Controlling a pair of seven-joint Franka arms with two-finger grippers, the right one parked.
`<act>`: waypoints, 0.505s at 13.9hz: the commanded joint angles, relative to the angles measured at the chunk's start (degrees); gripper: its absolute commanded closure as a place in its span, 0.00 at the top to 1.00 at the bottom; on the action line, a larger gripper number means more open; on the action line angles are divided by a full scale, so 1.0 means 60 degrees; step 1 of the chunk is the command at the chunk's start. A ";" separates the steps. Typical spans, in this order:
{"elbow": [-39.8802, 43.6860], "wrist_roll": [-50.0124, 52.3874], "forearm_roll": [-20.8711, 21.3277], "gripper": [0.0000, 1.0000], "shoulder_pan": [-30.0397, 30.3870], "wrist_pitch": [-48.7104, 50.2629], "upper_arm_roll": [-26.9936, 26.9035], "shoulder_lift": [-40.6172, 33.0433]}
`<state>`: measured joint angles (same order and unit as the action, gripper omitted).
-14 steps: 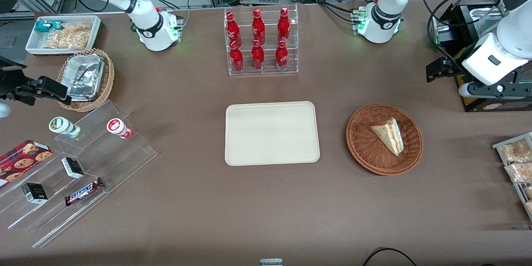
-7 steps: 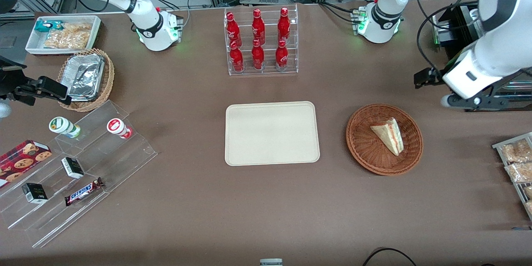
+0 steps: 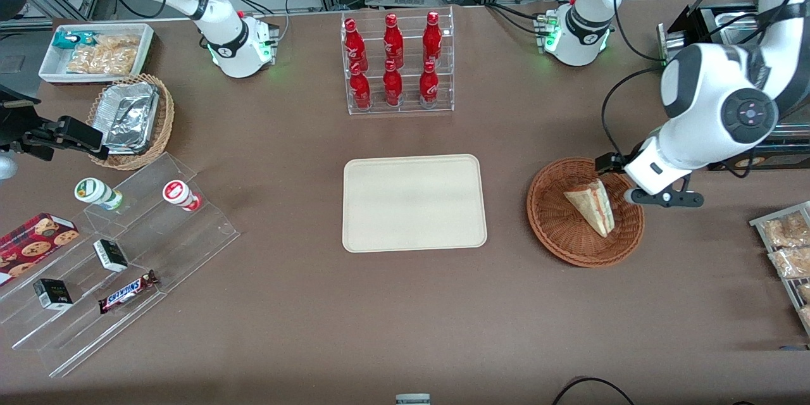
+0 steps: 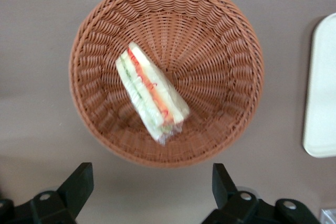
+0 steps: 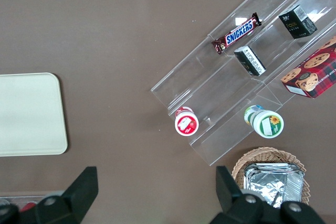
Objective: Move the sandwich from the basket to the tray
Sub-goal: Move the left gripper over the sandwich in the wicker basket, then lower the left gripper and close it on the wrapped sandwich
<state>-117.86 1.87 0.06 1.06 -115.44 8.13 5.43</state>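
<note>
Sandwich (image 3: 591,205) lies on its side in the wicker basket (image 3: 557,234), filling edge facing the working arm's end of the desk (image 3: 380,316). Tray (image 3: 414,202) sits at the basket's 9 o'clock in the front view, apart from it, nothing on it. Gripper (image 4: 149,187) hovers above the basket rim at roughly 2 o'clock of the basket, fingers spread wide, holding nothing.

Step in hand: approach for the grasp. Likely best to centre over the wedge's thick middle, turn the wrist so the 2 fingers straddle the 2 bread faces across the short width, then descend and close gently; the bread looks soft and the clear wrap may slip.

In the front view the arm's wrist covers part of the rim. In the wrist view the fingers are cut off, and only the tray's edge shows.
</note>
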 commanded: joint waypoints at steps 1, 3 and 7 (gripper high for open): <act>-0.1430 -0.0151 0.0063 1.00 0.0057 -0.1817 0.0008 -0.0290; -0.1888 0.0271 0.0005 1.00 0.0101 -0.2613 -0.0007 -0.0233; -0.1948 0.4660 0.0019 1.00 0.0043 -0.3125 -0.0021 0.0075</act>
<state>-128.86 19.71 -0.05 1.19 -131.62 7.63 5.88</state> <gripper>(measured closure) 0.000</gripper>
